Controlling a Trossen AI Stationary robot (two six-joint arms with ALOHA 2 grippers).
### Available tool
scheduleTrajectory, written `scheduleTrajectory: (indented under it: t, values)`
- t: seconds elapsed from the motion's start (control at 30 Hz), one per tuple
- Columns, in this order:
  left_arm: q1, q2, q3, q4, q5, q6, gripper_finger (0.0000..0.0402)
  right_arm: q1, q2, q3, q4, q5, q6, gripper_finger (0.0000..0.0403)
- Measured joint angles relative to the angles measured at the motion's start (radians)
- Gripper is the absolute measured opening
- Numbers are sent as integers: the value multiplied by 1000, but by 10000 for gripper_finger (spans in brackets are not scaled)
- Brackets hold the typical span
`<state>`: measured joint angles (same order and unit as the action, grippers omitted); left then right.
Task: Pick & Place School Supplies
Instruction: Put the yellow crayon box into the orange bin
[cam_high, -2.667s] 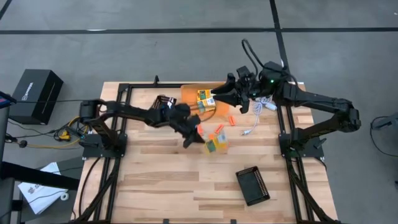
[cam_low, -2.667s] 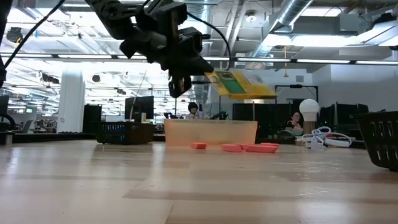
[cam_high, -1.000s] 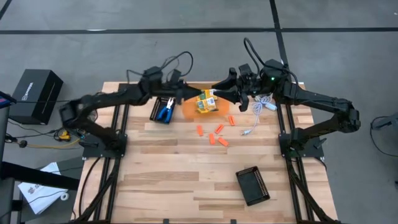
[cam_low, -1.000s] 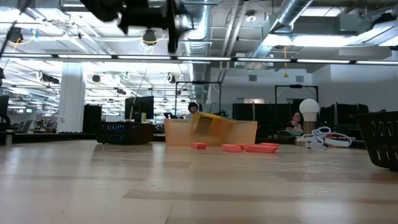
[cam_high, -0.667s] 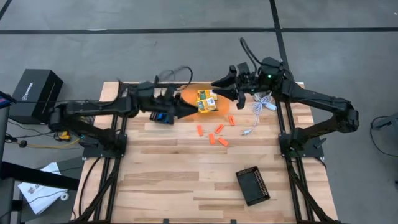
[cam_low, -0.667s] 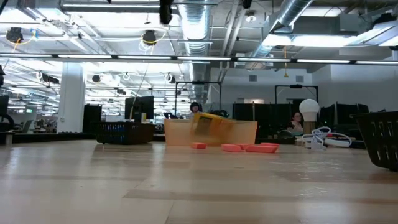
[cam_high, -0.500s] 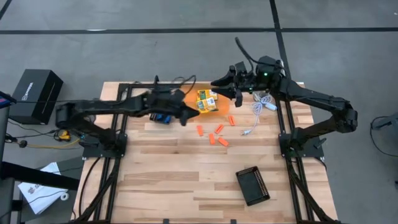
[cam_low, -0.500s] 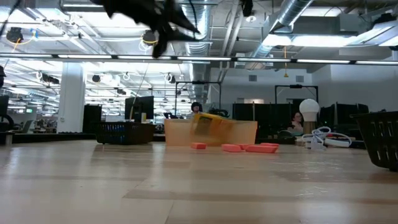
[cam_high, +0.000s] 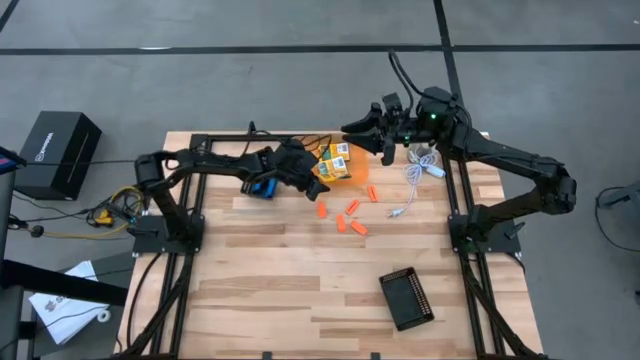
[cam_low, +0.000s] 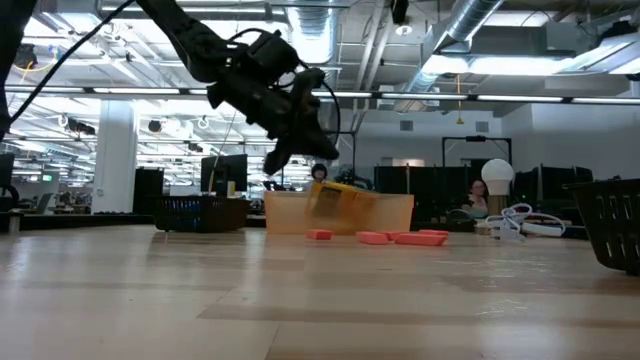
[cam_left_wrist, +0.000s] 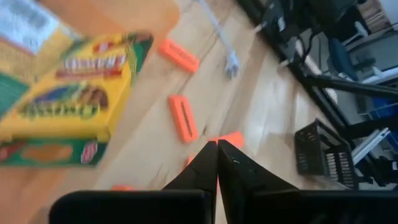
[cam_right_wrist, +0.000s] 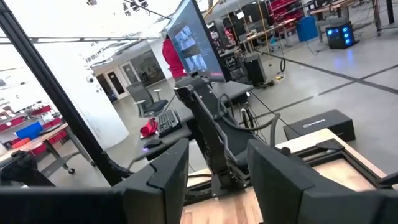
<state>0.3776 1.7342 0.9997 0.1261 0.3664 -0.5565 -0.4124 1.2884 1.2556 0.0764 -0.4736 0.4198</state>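
Two yellow-and-green crayon boxes lie on an orange tray at the far middle of the table. Several short orange sticks are scattered on the wood just nearer. Blue-handled pliers lie in a small black tray to the left. My left gripper hangs shut in the air beside the boxes; its wrist view shows a crayon box and orange sticks below the shut gripper. My right gripper is open and hovers over the tray's far side, its wrist view looking out into the room.
A white cable with a plug lies right of the sticks. A black ridged tray sits toward the near right. The low view shows the tray's translucent wall and a black basket at the right edge. The near half of the table is bare wood.
My left gripper has moved from over the sticks toward the far side, ending beside the crayon boxes. The right gripper has shifted slightly toward the far edge. A crayon box that was out over the sticks is now on the orange tray; the sticks have stayed put.
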Motion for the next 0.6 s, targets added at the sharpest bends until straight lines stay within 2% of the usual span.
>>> scheduleTrajectory:
  t: [0.27,0.6]
  values:
    - [57,-9,2,13,4,37,1,-1,0,0,0,3,16,154]
    - [75,-9,2,11,-12,107,1,-3,0,0,15,5,18,154]
